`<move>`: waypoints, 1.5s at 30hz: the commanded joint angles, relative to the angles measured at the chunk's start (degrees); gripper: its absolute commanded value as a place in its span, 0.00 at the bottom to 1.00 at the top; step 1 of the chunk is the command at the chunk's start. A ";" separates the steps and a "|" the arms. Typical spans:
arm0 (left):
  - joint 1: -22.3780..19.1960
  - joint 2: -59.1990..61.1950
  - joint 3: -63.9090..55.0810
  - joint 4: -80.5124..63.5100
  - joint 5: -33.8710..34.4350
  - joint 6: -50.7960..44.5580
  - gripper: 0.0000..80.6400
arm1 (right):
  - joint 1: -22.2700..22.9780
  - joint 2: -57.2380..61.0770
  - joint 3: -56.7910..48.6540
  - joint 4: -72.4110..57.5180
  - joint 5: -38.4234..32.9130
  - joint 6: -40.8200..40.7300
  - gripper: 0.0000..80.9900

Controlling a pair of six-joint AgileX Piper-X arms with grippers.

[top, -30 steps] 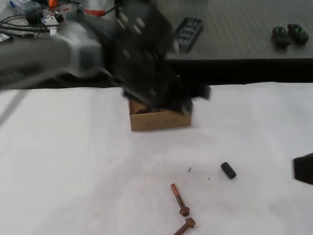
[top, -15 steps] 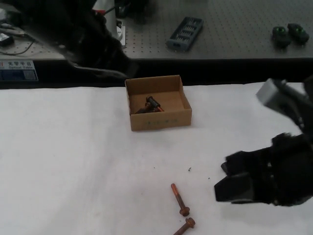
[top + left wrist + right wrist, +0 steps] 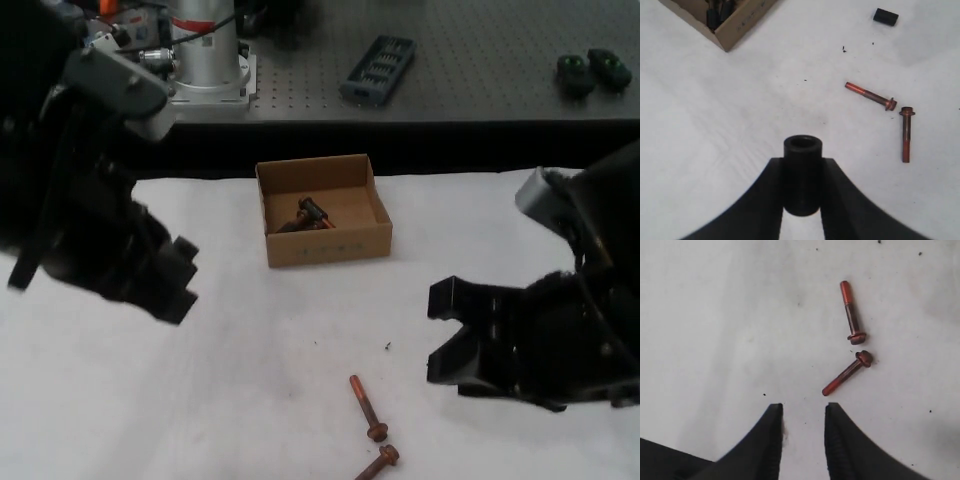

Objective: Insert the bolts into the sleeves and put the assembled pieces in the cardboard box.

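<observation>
Left gripper [image 3: 803, 162]: closed on a black sleeve [image 3: 803, 187], held upright with its open bore facing the wrist camera. In the high view this gripper [image 3: 172, 278] hangs over the white cloth [image 3: 250, 350] at about 10 o'clock from the bolts, well apart from them.

Right gripper [image 3: 802, 410]: fingers set narrowly apart, nothing between them. In the high view it [image 3: 452, 335] stands near the bolts, which lie at about 8 o'clock from it. It is the nearer arm.

First bolt [image 3: 365, 405]: flat on the cloth, long axis from 11 to 5 o'clock, head at the 5 o'clock end. Second bolt [image 3: 378, 463]: just beside it, head end close to the first bolt's head, shank running off toward 8 o'clock. Touching or apart: cannot tell.

Judgement: the coming move is the right gripper taking a bolt to meet the held sleeve. The first bolt is the nearer.

A loose sleeve [image 3: 885, 16] lies on its side on the cloth, beyond the bolts.

Cardboard box [image 3: 325, 246]: at 12 o'clock from the bolts, open. It holds at least one assembled piece [image 3: 310, 212]. Exact count cannot be told.
</observation>
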 commanded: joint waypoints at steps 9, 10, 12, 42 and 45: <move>0.18 -12.37 12.23 -6.43 1.35 -3.17 0.16 | 0.25 6.37 11.67 -17.57 1.62 22.93 0.29; 0.18 -13.22 12.72 -6.62 1.17 -3.17 0.16 | 0.25 7.89 11.65 -18.16 1.60 23.29 0.29; 0.18 -14.54 13.43 -7.22 0.82 -3.17 0.16 | 0.25 11.19 11.65 -20.37 1.05 24.64 0.29; 0.18 -20.53 14.16 -7.78 -2.92 -2.71 0.16 | 4.29 29.62 -2.04 -17.03 1.05 33.73 0.29; 0.18 -21.25 14.16 -7.78 -3.02 -2.71 0.16 | 4.29 29.62 -2.38 -15.41 1.94 35.35 0.29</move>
